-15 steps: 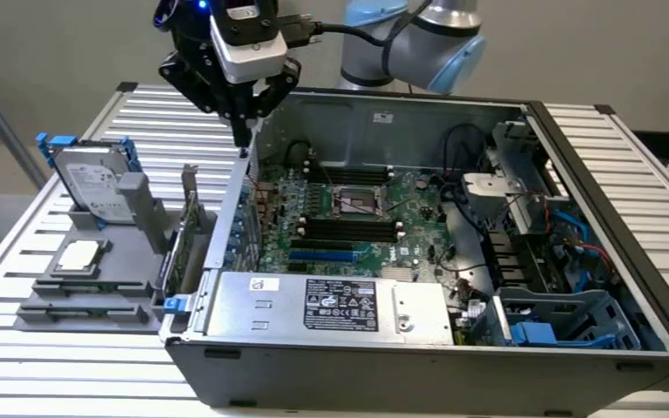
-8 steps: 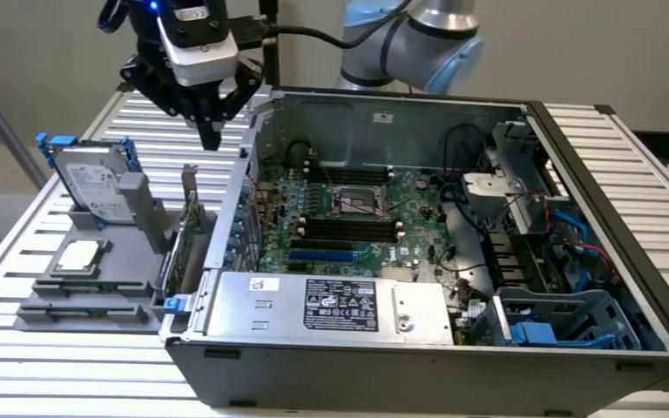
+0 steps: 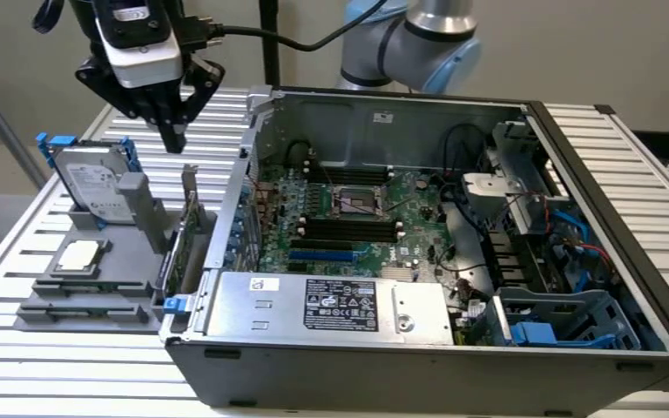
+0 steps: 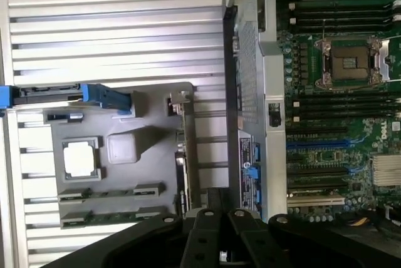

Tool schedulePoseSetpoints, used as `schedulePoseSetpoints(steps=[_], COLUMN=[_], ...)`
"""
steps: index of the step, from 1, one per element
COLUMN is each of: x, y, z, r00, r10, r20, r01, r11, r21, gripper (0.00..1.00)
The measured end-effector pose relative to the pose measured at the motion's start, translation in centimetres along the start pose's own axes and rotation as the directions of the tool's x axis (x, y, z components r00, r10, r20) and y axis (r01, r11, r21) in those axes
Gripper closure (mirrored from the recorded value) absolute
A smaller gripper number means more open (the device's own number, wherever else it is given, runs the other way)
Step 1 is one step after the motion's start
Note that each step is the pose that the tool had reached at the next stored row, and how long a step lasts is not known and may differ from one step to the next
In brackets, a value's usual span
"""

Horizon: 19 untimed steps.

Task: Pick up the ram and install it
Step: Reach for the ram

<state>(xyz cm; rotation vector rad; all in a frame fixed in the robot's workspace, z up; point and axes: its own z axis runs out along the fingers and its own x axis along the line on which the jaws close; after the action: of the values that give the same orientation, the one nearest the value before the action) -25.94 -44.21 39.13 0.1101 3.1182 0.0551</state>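
Pincer (image 3: 173, 138) hung shut and empty over the far end of gray holder (image 3: 135, 261), well apart from ram (image 3: 88, 286) standing on edge at its near end, long axis across the exterior view's left-right.

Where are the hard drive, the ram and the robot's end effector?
hard drive (image 3: 91, 187), exterior view, its silver face.
ram (image 4: 111, 192), wrist view, its green edge.
end effector (image 3: 172, 138), exterior view, its lower tip.

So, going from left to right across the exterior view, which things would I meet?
Silver hard drive in a blue frame → upright green card with a metal bracket → green motherboard → blue plastic drive cage.
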Motion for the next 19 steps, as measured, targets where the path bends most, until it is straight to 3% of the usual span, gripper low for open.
schedulePoseSetpoints(steps=[19], x=[8.6], y=[-1.32], z=[-0.05], r00=[1.0], r10=[-0.001], r20=[0.0021], r01=[0.001], r11=[0.9995], r21=[0.0309], gripper=[0.89])
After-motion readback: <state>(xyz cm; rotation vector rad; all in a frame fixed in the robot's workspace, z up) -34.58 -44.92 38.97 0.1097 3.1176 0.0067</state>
